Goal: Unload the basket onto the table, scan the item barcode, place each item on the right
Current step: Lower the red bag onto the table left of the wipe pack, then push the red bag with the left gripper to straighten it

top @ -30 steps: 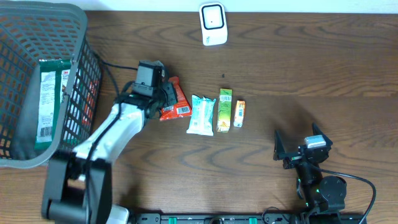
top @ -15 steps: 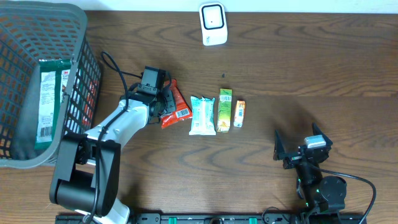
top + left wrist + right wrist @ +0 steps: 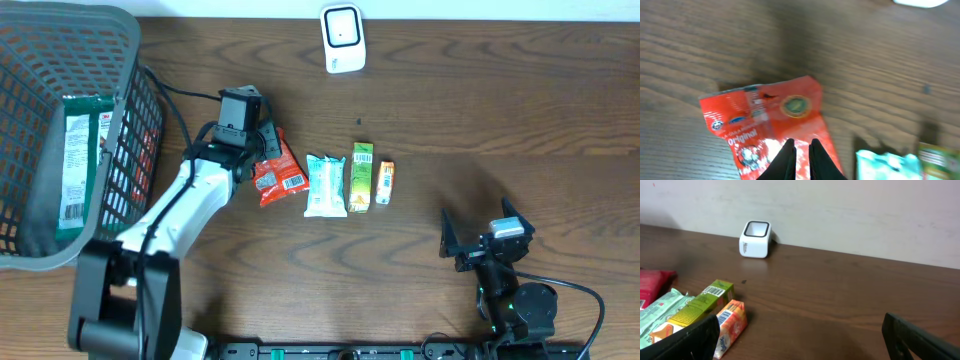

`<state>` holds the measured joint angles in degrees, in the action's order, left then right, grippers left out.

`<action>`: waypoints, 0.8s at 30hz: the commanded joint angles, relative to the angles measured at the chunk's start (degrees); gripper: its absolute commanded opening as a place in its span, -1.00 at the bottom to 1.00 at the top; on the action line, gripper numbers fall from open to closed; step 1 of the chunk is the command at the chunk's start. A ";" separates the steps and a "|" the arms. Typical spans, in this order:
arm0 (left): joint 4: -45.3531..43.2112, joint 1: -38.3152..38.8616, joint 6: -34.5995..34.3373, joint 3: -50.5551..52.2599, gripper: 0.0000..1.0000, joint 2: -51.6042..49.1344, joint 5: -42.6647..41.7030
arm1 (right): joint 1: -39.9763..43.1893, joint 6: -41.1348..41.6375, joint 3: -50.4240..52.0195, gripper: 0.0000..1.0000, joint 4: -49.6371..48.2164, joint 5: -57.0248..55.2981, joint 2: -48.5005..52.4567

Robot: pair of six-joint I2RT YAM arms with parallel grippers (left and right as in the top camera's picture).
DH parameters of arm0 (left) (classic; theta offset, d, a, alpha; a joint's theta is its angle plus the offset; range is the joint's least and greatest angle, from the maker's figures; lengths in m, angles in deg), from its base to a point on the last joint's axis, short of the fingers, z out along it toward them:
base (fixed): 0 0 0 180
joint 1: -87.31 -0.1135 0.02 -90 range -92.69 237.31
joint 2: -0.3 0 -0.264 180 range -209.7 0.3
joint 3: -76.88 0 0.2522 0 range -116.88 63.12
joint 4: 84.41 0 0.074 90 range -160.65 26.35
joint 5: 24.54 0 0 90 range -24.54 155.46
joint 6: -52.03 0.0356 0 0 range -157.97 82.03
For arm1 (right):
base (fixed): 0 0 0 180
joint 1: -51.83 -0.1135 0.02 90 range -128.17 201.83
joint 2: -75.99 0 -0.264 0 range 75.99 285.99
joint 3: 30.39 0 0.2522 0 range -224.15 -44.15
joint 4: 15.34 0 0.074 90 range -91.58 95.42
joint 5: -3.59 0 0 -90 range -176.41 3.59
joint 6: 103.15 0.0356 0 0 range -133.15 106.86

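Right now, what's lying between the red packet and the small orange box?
Two items: a pale teal wrapper and a green carton, side by side, clearest in the overhead view.

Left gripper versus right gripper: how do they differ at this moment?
The left gripper is pinched shut on the red packet; the right gripper stands wide open, holding nothing. The left is extended toward the middle of the table; the right sits back near its front edge. Both have black fingers.
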<state>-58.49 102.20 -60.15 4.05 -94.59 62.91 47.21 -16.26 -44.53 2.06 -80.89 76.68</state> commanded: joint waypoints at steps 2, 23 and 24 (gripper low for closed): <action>-1.73 -0.02 1.42 -0.31 -0.75 -5.27 3.45 | 0.24 0.72 0.07 0.99 0.24 -0.28 -0.26; -4.98 0.09 2.01 -0.31 -0.85 -12.02 -11.74 | 0.24 0.72 0.07 0.98 0.24 -0.28 -0.26; -4.98 0.09 2.43 -0.31 -0.84 -11.82 -12.85 | 0.24 0.72 0.07 0.98 0.24 -0.28 -0.26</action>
<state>-63.67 102.11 -58.92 4.05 -105.30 56.03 47.21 -16.26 -44.53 2.06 -80.89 76.68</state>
